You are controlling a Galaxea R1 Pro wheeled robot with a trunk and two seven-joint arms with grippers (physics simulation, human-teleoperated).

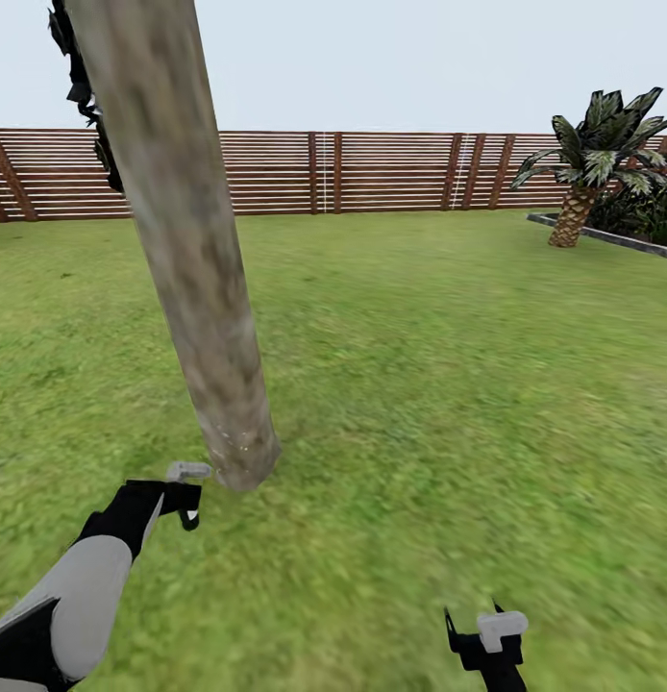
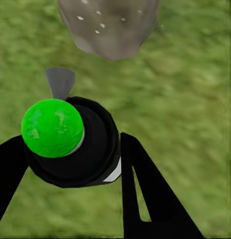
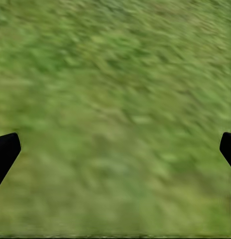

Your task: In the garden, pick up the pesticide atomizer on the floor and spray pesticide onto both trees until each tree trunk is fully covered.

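A thick, pale grey-brown mottled tree trunk [image 1: 189, 240] rises from the grass at the left, leaning slightly. Its base [image 2: 110, 25] carries a few small pale specks. My left gripper [image 1: 185, 502] hangs low just left of that base, shut on the pesticide atomizer [image 2: 70, 144]. The atomizer's black top bears a bright green spot, and its grey nozzle [image 2: 60, 82] points toward the trunk's foot. Down at the lower right my right gripper [image 1: 487, 639] is open over bare grass [image 3: 117, 147], with nothing between its fingers.
A brown slatted fence [image 1: 372, 173] closes the lawn at the back. A short palm [image 1: 583, 163] stands at the far right behind a grey kerb [image 1: 603, 235]. Dark foliage [image 1: 84, 86] hangs behind the trunk at the upper left. Open grass lies ahead and right.
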